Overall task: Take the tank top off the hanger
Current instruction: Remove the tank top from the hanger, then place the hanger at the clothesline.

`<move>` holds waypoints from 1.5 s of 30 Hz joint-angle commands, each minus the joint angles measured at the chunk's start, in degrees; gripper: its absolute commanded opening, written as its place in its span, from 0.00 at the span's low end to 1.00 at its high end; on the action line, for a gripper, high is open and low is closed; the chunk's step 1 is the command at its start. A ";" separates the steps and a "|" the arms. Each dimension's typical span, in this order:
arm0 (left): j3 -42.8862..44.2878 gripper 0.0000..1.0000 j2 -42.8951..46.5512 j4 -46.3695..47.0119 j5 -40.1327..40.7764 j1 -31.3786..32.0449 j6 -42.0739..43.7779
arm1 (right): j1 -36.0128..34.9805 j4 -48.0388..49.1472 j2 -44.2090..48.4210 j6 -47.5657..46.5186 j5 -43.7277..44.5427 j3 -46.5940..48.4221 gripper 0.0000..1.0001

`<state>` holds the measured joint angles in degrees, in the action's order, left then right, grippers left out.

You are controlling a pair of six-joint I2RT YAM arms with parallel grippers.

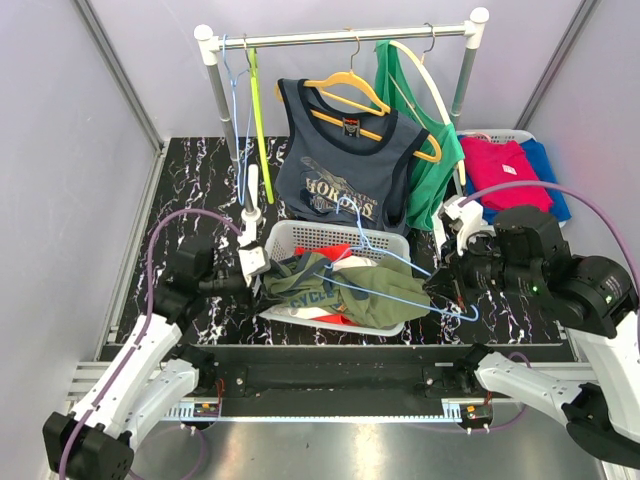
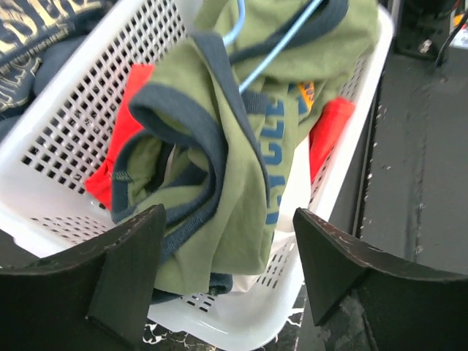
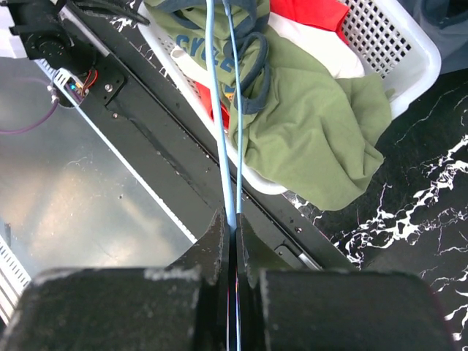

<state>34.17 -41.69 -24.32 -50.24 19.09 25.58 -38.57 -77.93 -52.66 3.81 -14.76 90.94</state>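
Tank top [image 1: 345, 290]: olive green with navy binding at neck and armholes, crumpled. It lies in the white basket [image 1: 330, 230] at mid-desk and spills over the rim at 4 o'clock. At most the left end of the blue wire hanger [image 3: 227, 190] is tucked into it.
White basket contents: the tank top on top, with a red garment [image 2: 128, 139] and a white garment [image 3: 307, 44] beneath and beside it.
Second basket [image 1: 500, 133]: at 2 o'clock on the desk [image 1: 200, 200]; holds a pink-red top [image 1: 505, 165] and something blue behind it.
Rack [image 1: 340, 37]: at 12 o'clock; carries a navy tank top [image 1: 345, 165] on a yellow hanger and a green garment [image 1: 440, 170] beside it.
Writing: blue block letters on the olive tank top read "CYCLE". The navy print begins "HOR"; the rest is illegible.
Right pincer [image 3: 234, 227]: at 4 o'clock of the white basket, clenched on the hanger's two wires.
Left pincer [image 2: 228, 219]: at 8 o'clock of the white basket, released. Its fingers are spread to either side of the tank top's bunched fold; I cannot tell whether they touch it.
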 commanded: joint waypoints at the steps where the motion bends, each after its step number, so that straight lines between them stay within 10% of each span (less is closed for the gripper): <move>1: -2.44 0.73 0.12 4.45 2.42 0.42 2.89 | 0.16 -3.46 -0.77 1.72 1.84 1.70 0.00; 23: -7.45 0.37 -3.75 20.02 18.96 0.68 2.27 | 0.16 0.32 5.90 0.85 -19.09 3.37 0.00; 28: -5.44 0.57 -2.96 12.91 14.21 1.39 4.03 | 0.07 1.73 5.21 -0.21 -1.47 9.86 0.00; 33: -0.43 0.99 -2.08 9.29 10.87 1.47 2.46 | 0.16 3.39 -0.06 -0.47 7.37 16.20 0.00; 45: 17.93 0.99 -0.94 -6.25 8.58 1.47 1.84 | 0.16 31.05 -15.79 -7.06 17.84 13.21 0.00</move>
<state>46.15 -44.12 -24.67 -40.05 20.36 27.09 -38.57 -61.87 -62.54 1.15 -1.76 103.46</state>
